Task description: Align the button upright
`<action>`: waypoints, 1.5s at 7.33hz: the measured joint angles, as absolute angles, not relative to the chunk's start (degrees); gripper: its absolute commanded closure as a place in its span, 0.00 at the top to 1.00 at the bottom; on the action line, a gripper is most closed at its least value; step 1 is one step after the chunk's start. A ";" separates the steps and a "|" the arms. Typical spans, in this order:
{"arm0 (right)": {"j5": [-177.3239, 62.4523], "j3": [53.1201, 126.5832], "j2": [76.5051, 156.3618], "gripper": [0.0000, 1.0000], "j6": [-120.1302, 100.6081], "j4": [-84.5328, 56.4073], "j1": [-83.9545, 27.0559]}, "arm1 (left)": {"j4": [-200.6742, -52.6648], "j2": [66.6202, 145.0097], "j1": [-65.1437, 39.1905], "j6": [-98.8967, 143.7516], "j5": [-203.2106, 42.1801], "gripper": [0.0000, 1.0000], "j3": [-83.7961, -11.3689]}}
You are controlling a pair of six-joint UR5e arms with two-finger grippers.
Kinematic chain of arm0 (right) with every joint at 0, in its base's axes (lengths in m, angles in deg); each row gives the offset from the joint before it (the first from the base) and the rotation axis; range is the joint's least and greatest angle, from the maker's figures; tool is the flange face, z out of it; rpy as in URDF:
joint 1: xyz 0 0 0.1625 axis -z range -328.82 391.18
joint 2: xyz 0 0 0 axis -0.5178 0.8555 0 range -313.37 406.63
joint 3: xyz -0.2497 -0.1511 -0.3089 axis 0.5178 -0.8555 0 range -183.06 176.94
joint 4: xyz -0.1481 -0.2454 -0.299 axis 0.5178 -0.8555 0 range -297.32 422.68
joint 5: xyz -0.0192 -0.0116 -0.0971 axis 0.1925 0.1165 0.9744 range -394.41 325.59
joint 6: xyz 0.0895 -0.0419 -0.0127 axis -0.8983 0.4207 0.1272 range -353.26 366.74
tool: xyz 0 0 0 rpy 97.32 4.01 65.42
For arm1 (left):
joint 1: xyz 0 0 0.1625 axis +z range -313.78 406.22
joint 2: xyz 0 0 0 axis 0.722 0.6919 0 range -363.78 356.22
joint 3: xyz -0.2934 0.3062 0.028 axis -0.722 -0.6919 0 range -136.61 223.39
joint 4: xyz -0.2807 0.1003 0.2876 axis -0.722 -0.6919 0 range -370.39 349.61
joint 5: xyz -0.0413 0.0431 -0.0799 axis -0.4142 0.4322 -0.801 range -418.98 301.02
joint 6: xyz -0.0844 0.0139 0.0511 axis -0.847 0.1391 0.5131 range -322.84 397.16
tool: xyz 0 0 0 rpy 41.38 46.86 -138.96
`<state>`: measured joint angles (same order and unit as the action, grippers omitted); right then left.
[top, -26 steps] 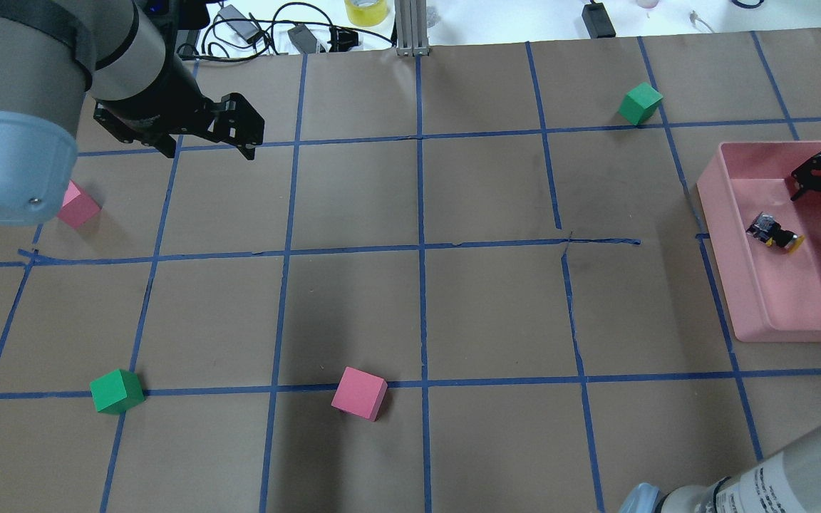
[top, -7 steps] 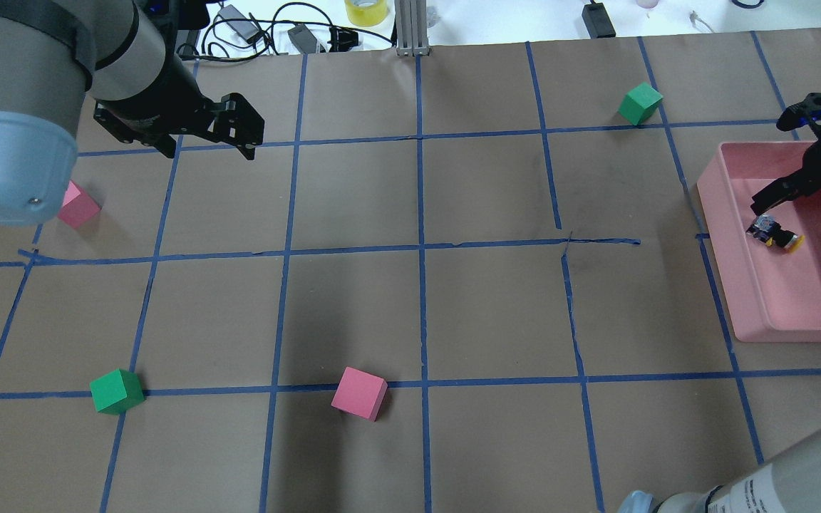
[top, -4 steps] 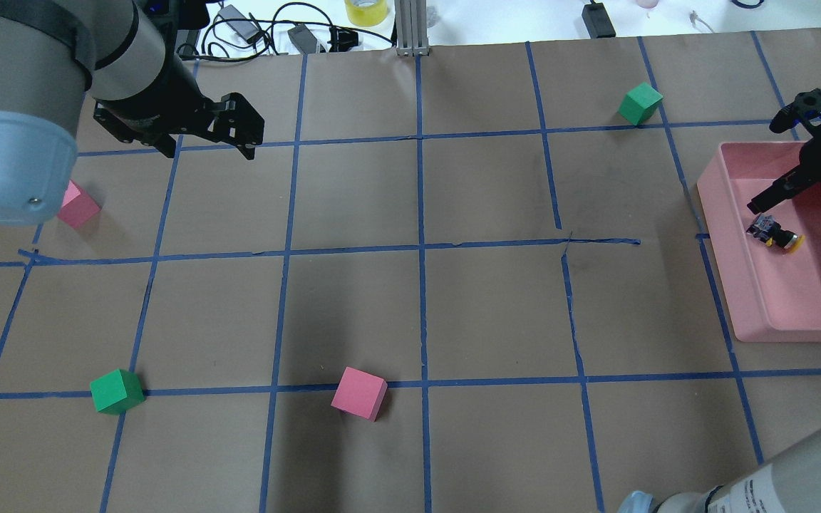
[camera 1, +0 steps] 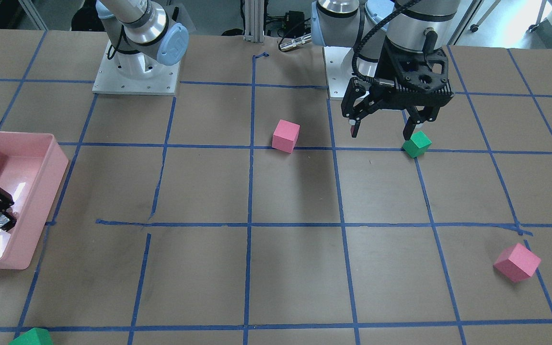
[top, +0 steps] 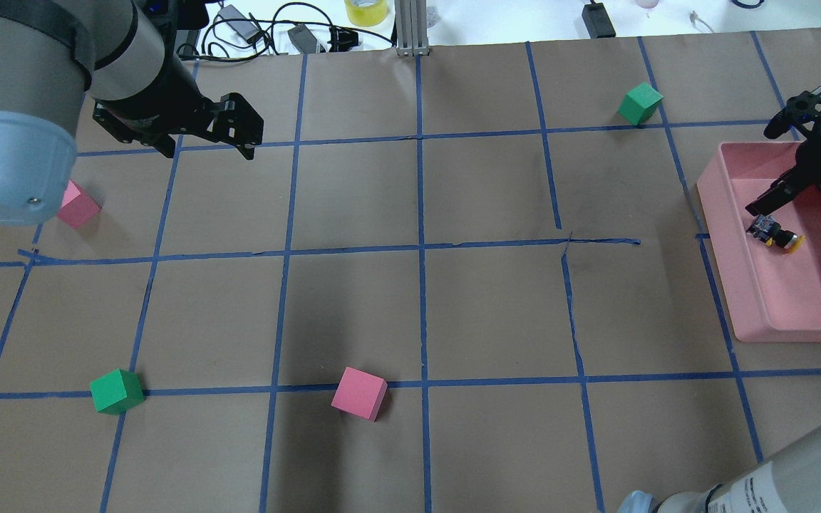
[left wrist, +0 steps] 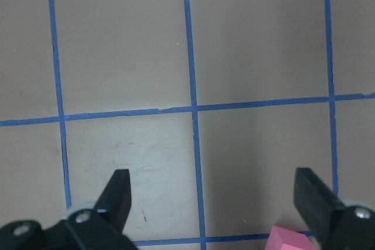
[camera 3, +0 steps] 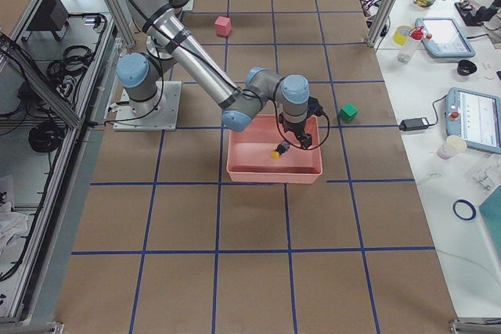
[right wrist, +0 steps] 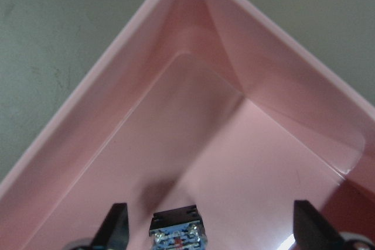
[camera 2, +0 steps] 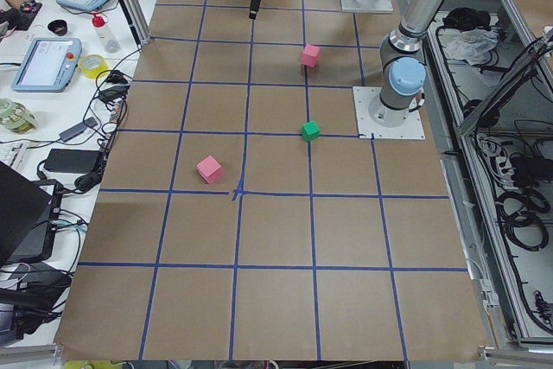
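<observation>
Right claw (right wrist: 211, 208) is wide open, hovering above the button (top: 777, 235). It looks clear of it. Button lies on its side on the floor of the pink tray (top: 720, 214), yellow cap pointing sideways. Not upright yet: grasp, tip up and set down all remain. Left claw (left wrist: 212, 175) is open, hovering over the tabletop.

The brown tabletop (top: 353, 199) is gridded with blue tape (top: 421, 214). A pink tray (top: 718, 239) sits at its right end. A green cube (top: 117, 391) and pink cube (top: 359, 393) lie near the robot's edge, a second green cube (top: 641, 103) near the far edge, and a second pink cube (top: 77, 204) toward the left end.
</observation>
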<state>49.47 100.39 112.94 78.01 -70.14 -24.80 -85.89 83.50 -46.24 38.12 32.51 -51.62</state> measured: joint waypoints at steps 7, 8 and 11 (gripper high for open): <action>49.35 100.52 112.84 1.00 80.06 -69.68 -24.80 | -85.91 83.50 -46.24 38.15 32.60 1.00 -51.62; 49.35 100.53 112.79 1.00 80.91 -69.75 -24.80 | -85.95 83.50 -46.24 38.14 32.60 1.00 -51.62; 50.18 100.77 113.13 1.00 81.92 -68.48 -24.75 | -85.97 83.50 -46.24 38.13 32.60 1.00 -51.62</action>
